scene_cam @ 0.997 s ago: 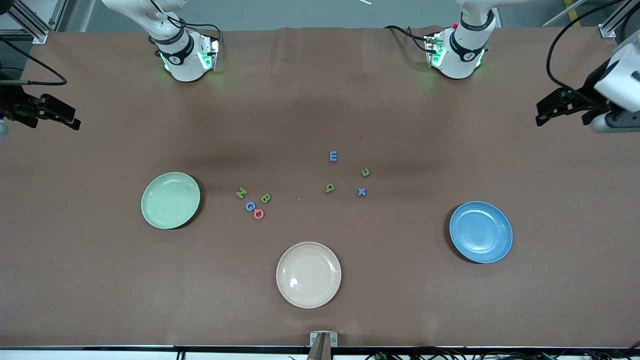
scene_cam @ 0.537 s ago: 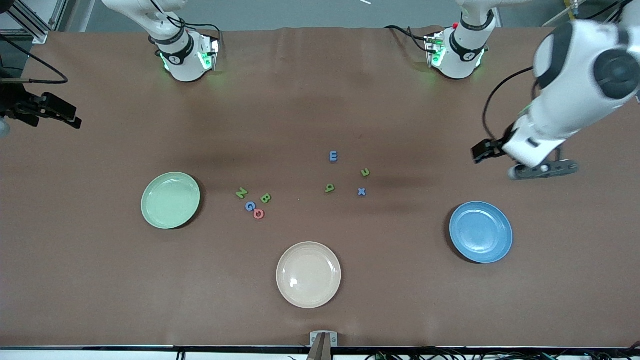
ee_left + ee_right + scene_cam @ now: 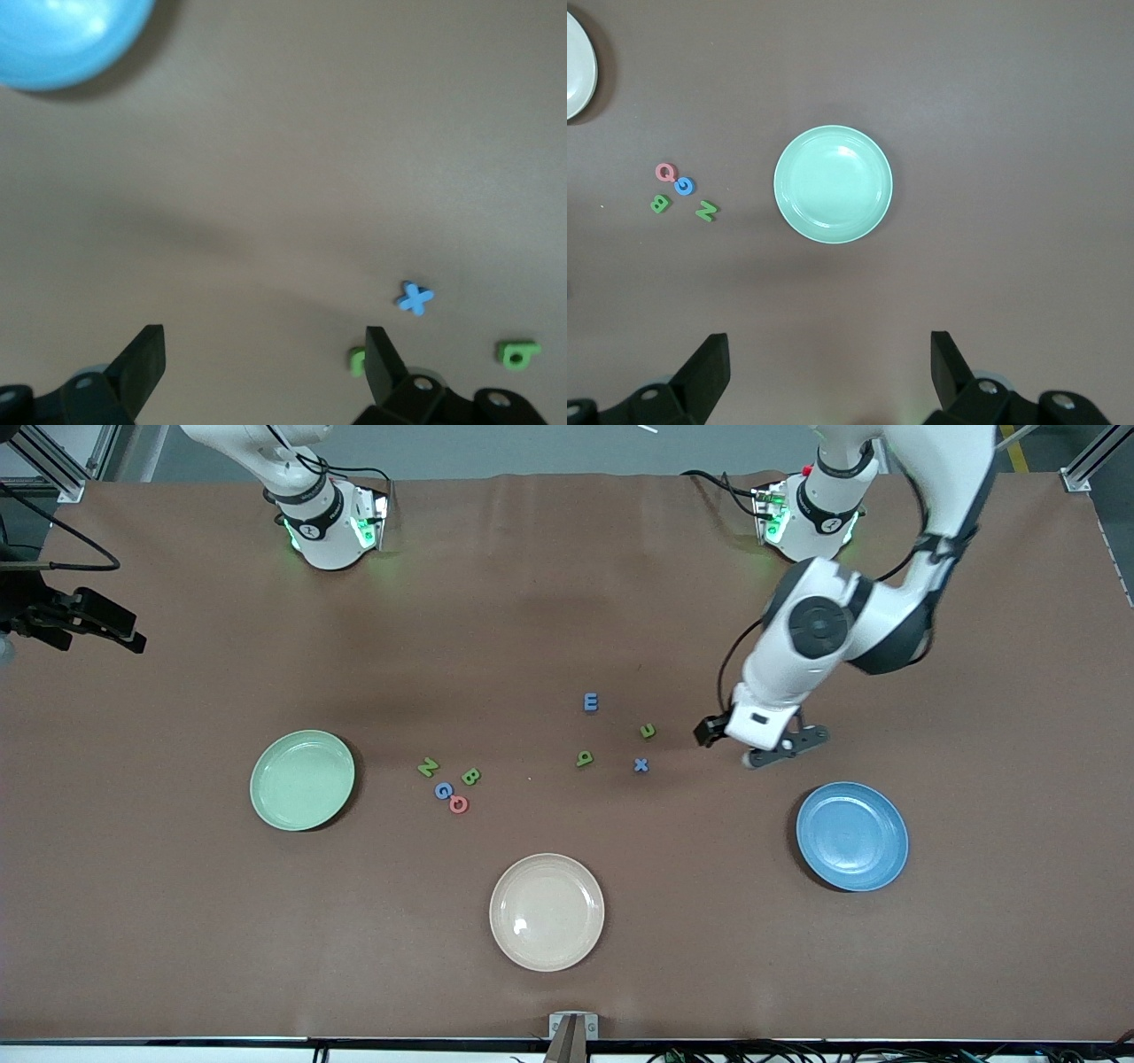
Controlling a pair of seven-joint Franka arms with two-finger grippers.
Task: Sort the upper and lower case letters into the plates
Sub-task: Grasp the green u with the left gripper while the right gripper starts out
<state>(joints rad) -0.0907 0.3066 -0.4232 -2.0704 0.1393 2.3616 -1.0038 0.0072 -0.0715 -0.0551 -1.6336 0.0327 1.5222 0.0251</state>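
Eight small letters lie mid-table. A blue E (image 3: 591, 702), two green lowercase pieces (image 3: 648, 731) (image 3: 584, 759) and a blue x (image 3: 640, 764) form one group. A green N (image 3: 428, 767), green B (image 3: 471, 777), blue G (image 3: 444, 790) and a red round letter (image 3: 458, 804) form the other. The mint green plate (image 3: 302, 779) and blue plate (image 3: 851, 835) hold nothing. My left gripper (image 3: 787, 746) hangs open and holding nothing over bare table between the x and the blue plate. My right gripper (image 3: 830, 354) waits, open, high over the green plate (image 3: 833, 183).
A cream-beige plate (image 3: 547, 911) sits near the front edge, between the two coloured plates. The left wrist view shows the x (image 3: 415, 298), a green letter (image 3: 356, 360) beside one finger, and the blue plate's edge (image 3: 62, 40).
The left arm has swung in from the table's end toward the middle and now hangs close to the x group. Letters, plates and the right arm are unmoved.
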